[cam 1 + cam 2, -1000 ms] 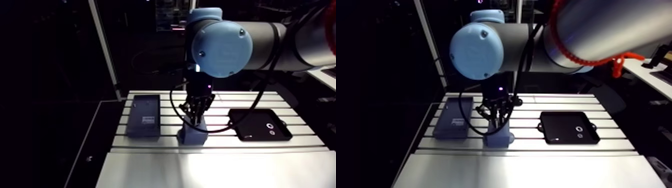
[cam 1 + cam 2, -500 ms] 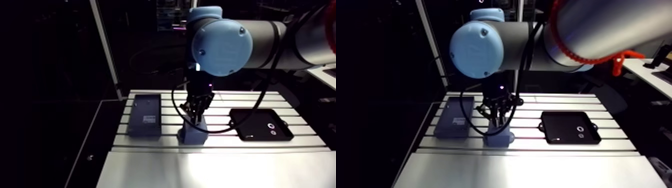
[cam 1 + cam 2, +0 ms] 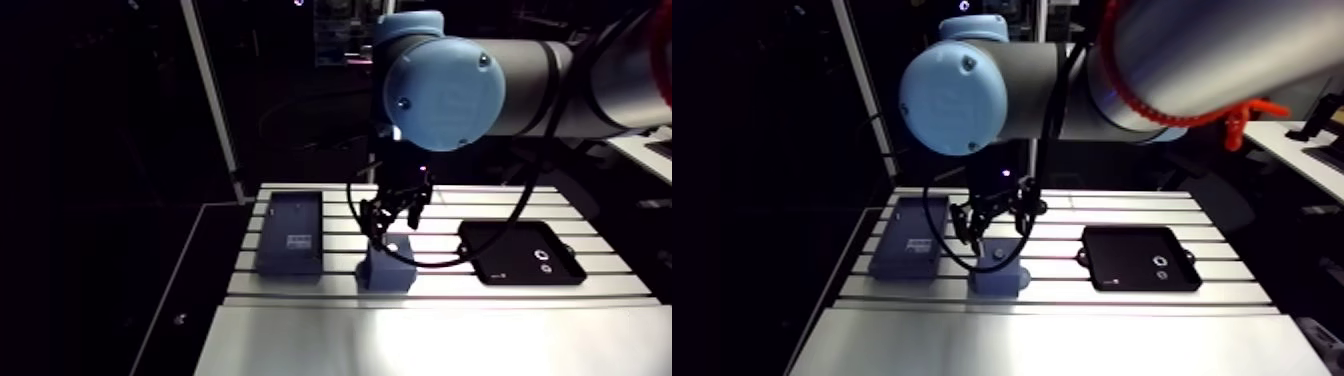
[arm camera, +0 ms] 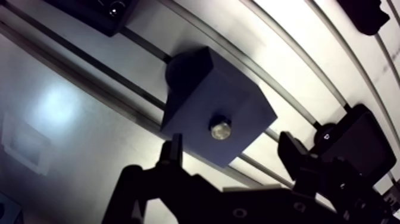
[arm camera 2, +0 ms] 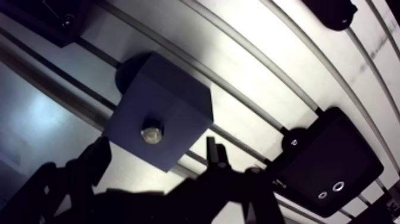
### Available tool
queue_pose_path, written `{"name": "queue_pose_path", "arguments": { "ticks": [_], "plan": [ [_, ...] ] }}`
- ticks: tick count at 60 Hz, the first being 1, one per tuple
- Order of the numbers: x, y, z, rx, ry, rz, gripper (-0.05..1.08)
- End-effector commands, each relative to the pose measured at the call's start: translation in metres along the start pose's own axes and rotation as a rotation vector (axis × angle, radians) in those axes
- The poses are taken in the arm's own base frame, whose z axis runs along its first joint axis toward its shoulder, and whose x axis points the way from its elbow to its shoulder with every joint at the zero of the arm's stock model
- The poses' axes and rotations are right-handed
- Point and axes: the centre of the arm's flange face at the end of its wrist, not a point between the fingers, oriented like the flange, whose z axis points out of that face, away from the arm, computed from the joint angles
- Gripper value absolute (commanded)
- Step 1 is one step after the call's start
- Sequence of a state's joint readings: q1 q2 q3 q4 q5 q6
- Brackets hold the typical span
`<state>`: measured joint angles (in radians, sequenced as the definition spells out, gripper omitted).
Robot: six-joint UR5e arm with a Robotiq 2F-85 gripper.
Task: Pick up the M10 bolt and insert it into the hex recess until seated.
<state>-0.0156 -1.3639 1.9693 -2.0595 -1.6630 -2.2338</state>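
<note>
The fingers [image 4: 173, 154] are spread wide with nothing gripped between them, hanging just above the blue block [image 4: 199, 89]. The M10 bolt [image 4: 220, 129] sits in the block's top face with its bright end showing, just ahead of the fingers and roughly midway between them, touched by neither. A black tray [image 5: 333, 161] lies on the slotted surface [image 4: 77, 119] off to one finger's outer side.

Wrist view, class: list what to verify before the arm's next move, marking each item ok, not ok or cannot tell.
1. Bolt in the top face of the blue block: ok.
2. Bolt fully seated: cannot tell.
3. Hand open and empty: ok.
4. Hand above the blue block, not touching it: ok.
5. Black tray apart from the blue block: ok.
</note>
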Motion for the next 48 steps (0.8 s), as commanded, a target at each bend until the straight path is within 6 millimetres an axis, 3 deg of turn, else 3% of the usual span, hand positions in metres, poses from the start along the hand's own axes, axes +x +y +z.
{"name": "queue_pose_path", "arguments": {
  "ticks": [1,12,13,16,18,23,24,25,26,28,39,48],
  "plan": [
    [-0.004,-0.001,-0.014,-0.015,0.024,0.033,0.02],
    [-0.005,-0.002,-0.015,0.018,-0.025,0.327,0.21],
    [-0.005,-0.002,-0.016,0.023,-0.03,0.373,0.28],
    [-0.005,-0.002,-0.016,0.024,-0.033,0.42,0.35],
    [-0.006,0.001,-0.017,0.028,-0.033,0.499,0.49],
    [-0.006,0.002,-0.019,0.03,-0.03,0.543,0.63],
    [-0.005,0.004,-0.022,0.029,-0.024,0.558,0.72],
    [-0.005,0.004,-0.022,0.029,-0.024,0.558,0.72],
    [-0.004,0.004,-0.023,0.03,-0.02,0.566,0.82],
    [-0.004,0.004,-0.022,0.032,-0.02,0.574,0.87],
    [-0.004,0.003,-0.012,0.041,-0.036,0.608,1.02],
    [-0.004,0.003,-0.009,0.042,-0.042,0.616,1.06]
  ]
}}
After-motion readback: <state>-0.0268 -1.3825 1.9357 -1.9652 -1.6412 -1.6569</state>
